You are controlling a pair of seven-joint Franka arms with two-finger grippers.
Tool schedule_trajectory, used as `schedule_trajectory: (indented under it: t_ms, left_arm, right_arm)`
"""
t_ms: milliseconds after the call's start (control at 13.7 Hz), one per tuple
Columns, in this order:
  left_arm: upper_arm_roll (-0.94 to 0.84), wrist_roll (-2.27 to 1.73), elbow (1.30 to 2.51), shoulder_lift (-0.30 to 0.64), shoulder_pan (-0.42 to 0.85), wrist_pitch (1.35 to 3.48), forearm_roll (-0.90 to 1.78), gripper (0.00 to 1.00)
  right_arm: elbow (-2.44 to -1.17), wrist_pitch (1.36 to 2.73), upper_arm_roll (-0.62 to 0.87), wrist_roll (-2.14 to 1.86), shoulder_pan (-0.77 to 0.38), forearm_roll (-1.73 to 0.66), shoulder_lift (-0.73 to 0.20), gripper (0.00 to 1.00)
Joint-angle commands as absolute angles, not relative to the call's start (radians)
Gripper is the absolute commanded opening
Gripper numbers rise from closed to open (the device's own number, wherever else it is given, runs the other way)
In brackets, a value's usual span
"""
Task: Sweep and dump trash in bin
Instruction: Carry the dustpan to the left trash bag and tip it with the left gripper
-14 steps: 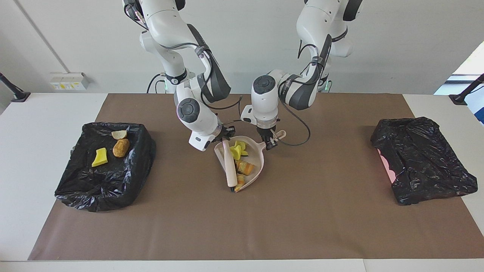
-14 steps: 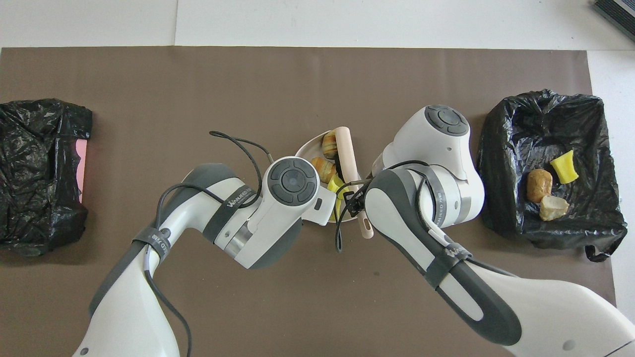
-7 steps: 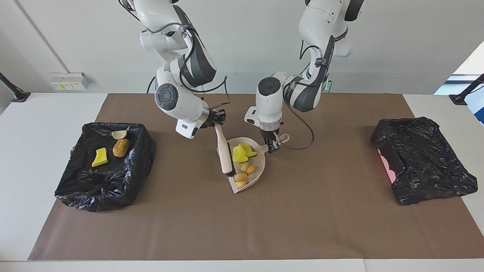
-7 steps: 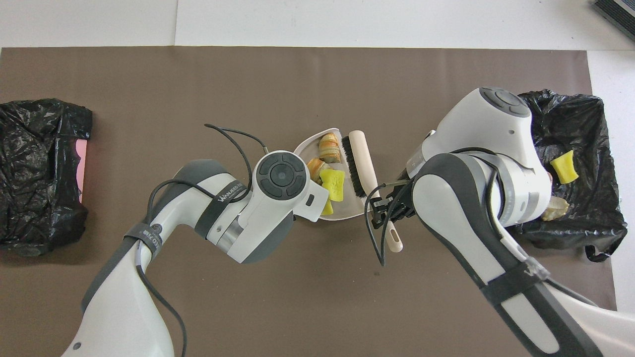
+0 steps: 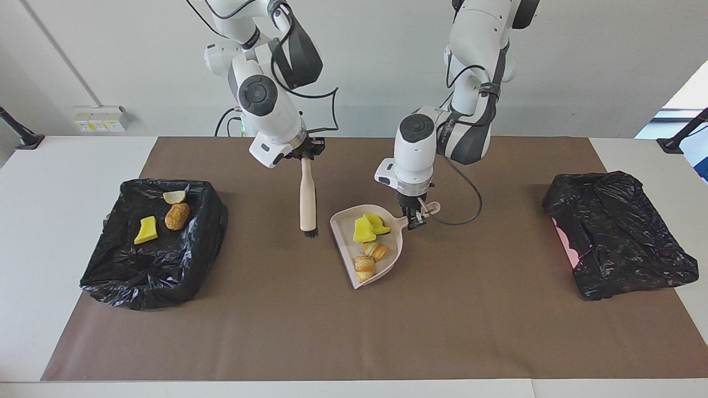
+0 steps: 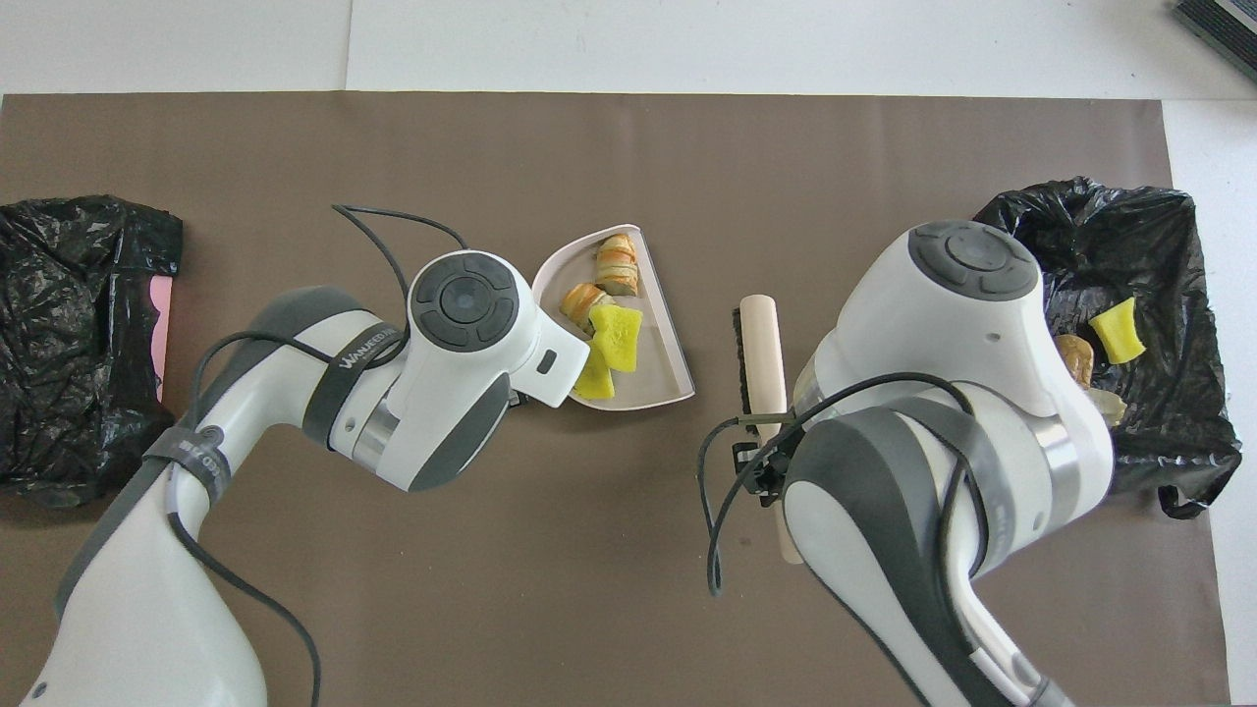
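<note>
Now, at the right arm's end of the table [image 5: 83, 342], the bin [image 5: 110, 276] holds 3 scraps; the right gripper [image 5: 306, 155] has its jaws shut on the brush [image 5: 307, 202], raised over the mat. Beside it, the left gripper [image 5: 415, 219] (jaws clamped on the handle) holds the dustpan [image 5: 344, 224] carrying the trash [image 5: 367, 239].

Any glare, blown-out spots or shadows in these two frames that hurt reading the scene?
Facing view: the window at the edge is blown out; the glossy black bin liner shows specular glints. Overhead view: the arms cast only soft shadows on the brown mat; the pink dustpan reads clearly.
</note>
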State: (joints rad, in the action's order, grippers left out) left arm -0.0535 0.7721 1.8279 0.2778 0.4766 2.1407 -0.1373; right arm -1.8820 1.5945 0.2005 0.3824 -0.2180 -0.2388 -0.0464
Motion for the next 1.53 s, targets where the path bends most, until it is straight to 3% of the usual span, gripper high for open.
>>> schedule_trajectory:
  t_ms: [0, 291, 582, 946, 1165, 1456]
  left_arm:
    - [-0.060, 0.921, 1.853, 0.180, 0.382, 2.094, -0.149, 0.00]
    - [-0.060, 1.283, 1.836, 0.078, 0.159, 2.065, -0.135, 0.00]
    - [-0.051, 1.529, 1.715, 0.092, -0.079, 2.016, -0.043, 0.00]
    - [-0.051, 1.718, 1.651, 0.130, -0.354, 2.014, -0.054, 0.00]
    - [-0.035, 1.856, 1.614, 0.150, -0.474, 2.025, -0.118, 0.00]
    - [-0.026, 1.845, 1.618, 0.155, -0.491, 2.083, -0.372, 0.00]
  right_arm:
    - [-2.115, 1.786, 0.206, 0.501, -0.316, -0.224, 0.105, 0.00]
    - [-2.207, 1.876, 0.206, 0.604, -0.466, -0.229, 0.118, 0.00]
    - [-2.301, 2.051, 0.206, 0.721, -0.540, -0.227, 0.094, 0.00]
    - [-2.350, 2.147, 0.206, 0.758, -0.607, -0.221, 0.066, 0.00]
    - [-2.381, 2.172, 0.206, 0.714, -0.618, -0.190, 0.066, 0.00]
    - [-2.391, 2.201, 0.206, 0.719, -0.629, -0.181, 0.052, 0.00]
